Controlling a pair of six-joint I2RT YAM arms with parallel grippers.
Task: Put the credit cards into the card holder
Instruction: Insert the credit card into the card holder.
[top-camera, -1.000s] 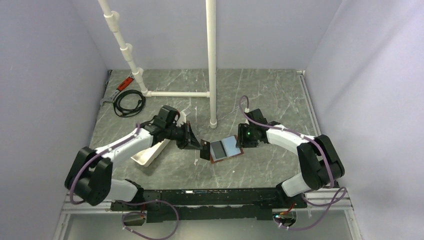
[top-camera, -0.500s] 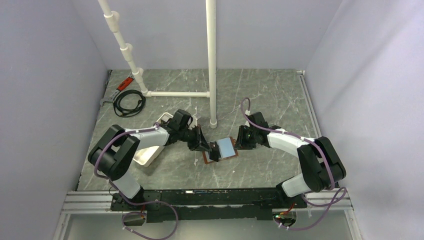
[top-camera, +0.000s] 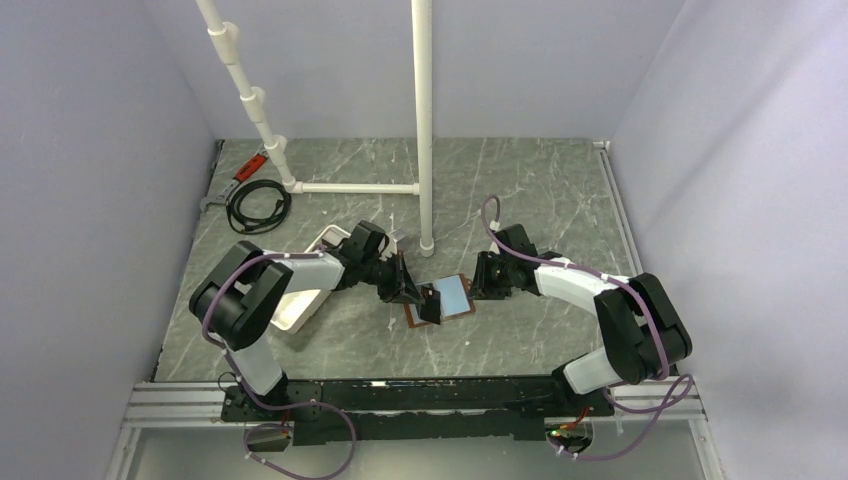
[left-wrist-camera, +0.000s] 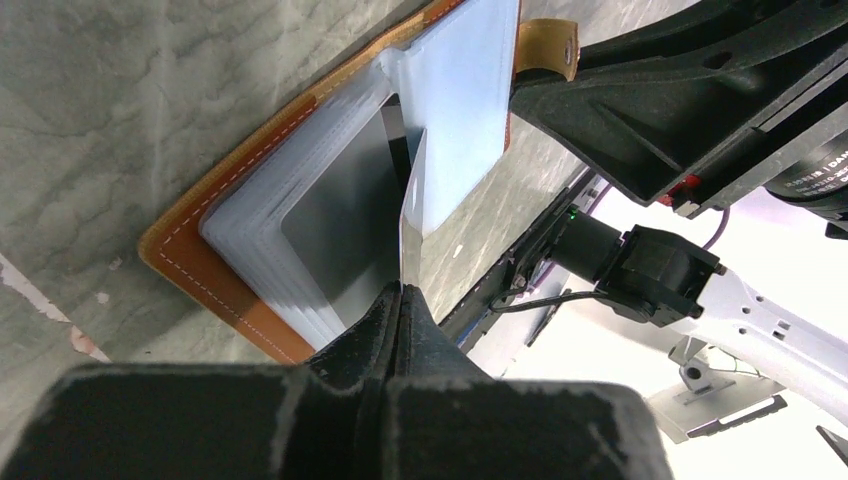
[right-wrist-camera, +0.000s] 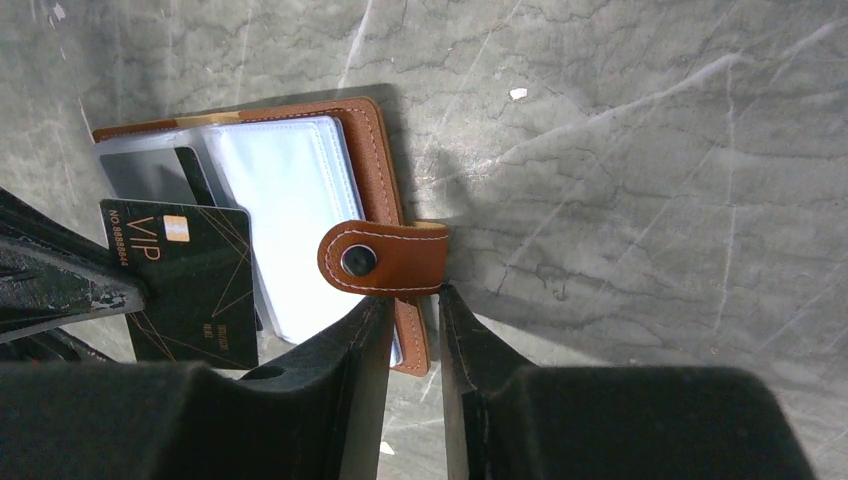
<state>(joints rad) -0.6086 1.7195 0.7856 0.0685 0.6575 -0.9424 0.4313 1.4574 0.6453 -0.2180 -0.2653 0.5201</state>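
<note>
near the middle of the grey marbled table (top-camera: 540, 190), the card holder (right-wrist-camera: 300, 200) lies open and flat, clear sleeves up, with its snap strap (right-wrist-camera: 385, 258) sticking out past one border. the right gripper (right-wrist-camera: 414, 300) is closed on that strap-side edge, brown leather between its fingers. the left gripper (left-wrist-camera: 400, 292) has its jaws pressed together on a black credit card (right-wrist-camera: 190, 285), whose free end reaches over the sleeves. a grey card (right-wrist-camera: 145, 172) sits in a pocket.

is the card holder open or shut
Open. The card holder lies spread, clear sleeves exposed, snap strap unfastened.
</note>
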